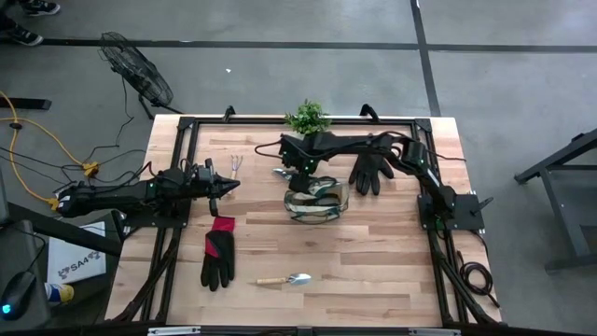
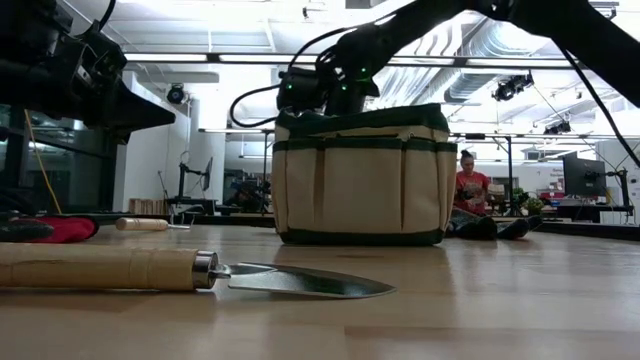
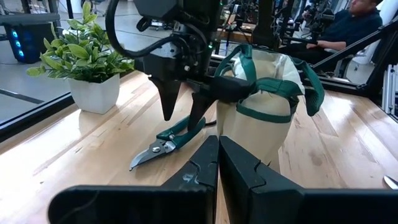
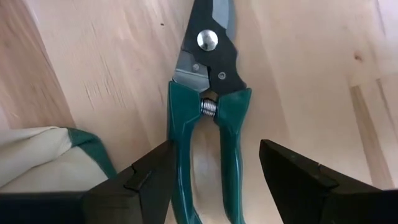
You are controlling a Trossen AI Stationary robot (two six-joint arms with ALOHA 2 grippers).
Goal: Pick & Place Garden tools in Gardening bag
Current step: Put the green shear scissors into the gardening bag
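High view: the gardening bag point(image 1: 315, 203) stands near the middle of the desk point(image 1: 373, 271), a little toward the far edge. The right gripper point(image 1: 300, 166) hangs just behind it, over the pruning shears point(image 1: 283, 173), beside the potted plant point(image 1: 307, 119) at the far edge. One black glove point(image 1: 371, 174) lies beside the right arm; the other glove point(image 1: 217, 251), red-cuffed, lies toward the near left corner. A trowel point(image 1: 285, 279) rests by the near edge with bare wood around it. The left gripper point(image 1: 224, 184) hovers toward the left edge, near a small rake point(image 1: 236, 165). No writing on the tools can be read.

Low view: the trowel lies in front, blade pointing right; the bag stands behind it with open desk between them.

Left wrist view: the left arm's fingers point(image 3: 205, 163) are pressed together, empty. Beyond them the shears lie just beside the bag's foot, under the right gripper.

Right wrist view: the right arm's fingers point(image 4: 152, 171) are spread apart, straddling the green handles of the shears without touching them.
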